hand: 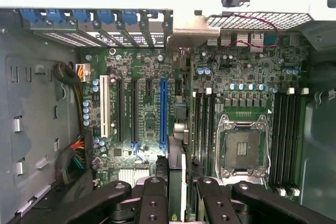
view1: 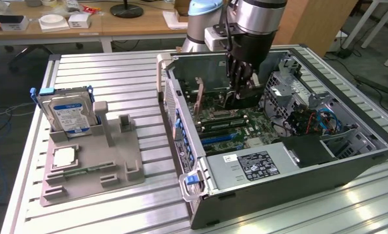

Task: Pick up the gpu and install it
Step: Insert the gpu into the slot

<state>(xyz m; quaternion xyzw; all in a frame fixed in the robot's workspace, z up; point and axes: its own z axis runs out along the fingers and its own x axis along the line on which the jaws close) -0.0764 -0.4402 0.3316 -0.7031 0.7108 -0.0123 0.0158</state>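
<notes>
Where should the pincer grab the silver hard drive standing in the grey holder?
By its upper half, coming straight down from above. The hard drive stands upright with its bottom sunk in the grey holder, so only the top part is free. Closing across its two broad flat faces looks the surest hold.

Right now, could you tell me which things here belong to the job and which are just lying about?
Job: gripper, holding the gpu; open computer case; blue slot inside it.
Lying about: hard drive, processor chip, memory stick, all on the grey holder.
</notes>
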